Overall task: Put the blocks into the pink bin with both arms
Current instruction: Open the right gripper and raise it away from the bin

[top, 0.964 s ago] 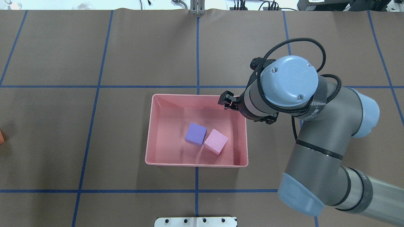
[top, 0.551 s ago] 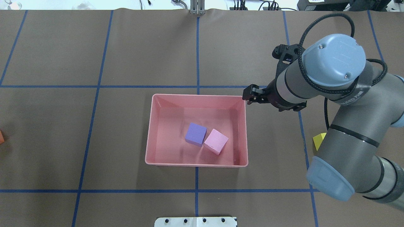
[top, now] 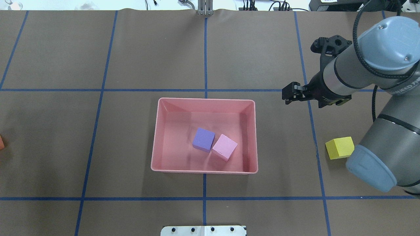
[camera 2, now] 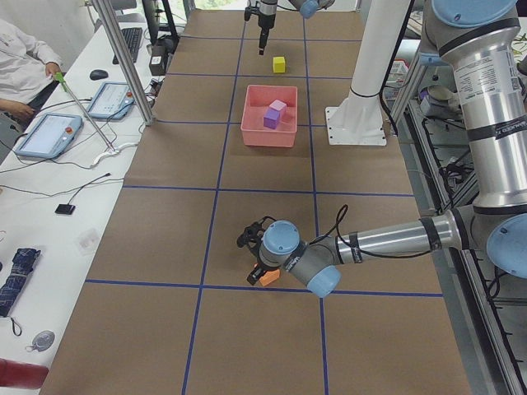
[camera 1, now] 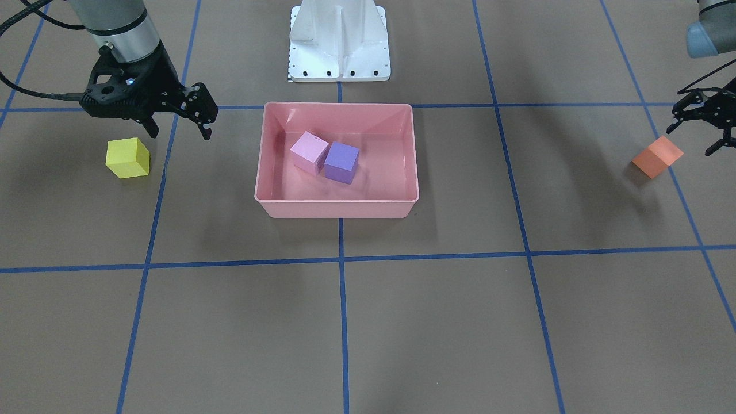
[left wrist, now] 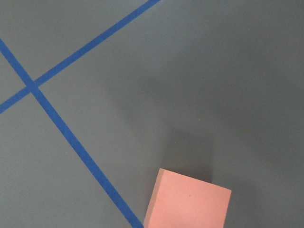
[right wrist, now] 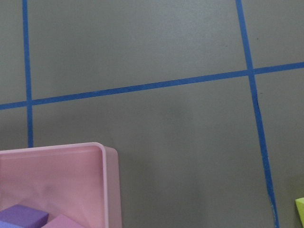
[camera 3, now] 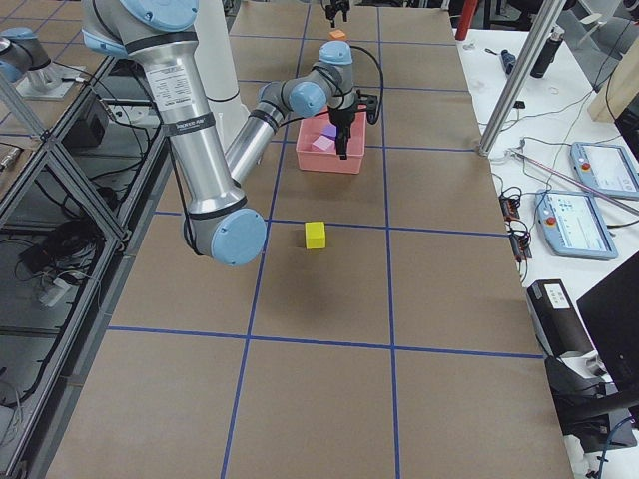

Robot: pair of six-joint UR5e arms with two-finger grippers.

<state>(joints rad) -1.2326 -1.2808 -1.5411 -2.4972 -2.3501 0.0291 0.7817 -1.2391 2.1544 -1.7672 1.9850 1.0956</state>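
The pink bin (top: 252, 137) sits mid-table and holds the purple block (top: 203, 139) and the light pink block (top: 224, 147), touching side by side. The yellow block (top: 340, 147) lies on the mat right of the bin. My right gripper (top: 289, 97) is open and empty. It hangs above the mat past the bin's far right corner, between the bin and the yellow block (camera 1: 127, 157). The orange block (camera 1: 657, 156) lies far to my left. My left gripper (camera 1: 693, 138) is open just beside and above it. The left wrist view shows the orange block (left wrist: 190, 199) at its bottom edge.
The white robot base (camera 1: 339, 40) stands on the near side of the bin. Blue tape lines cross the brown mat. The right arm's elbow (top: 370, 167) overhangs the mat next to the yellow block. Operators' tablets (camera 2: 49, 132) lie on a side table.
My right gripper has swung rightward from over the bin's far right corner to outside the bin. The arm no longer covers the yellow block. The blocks in the bin have not moved.
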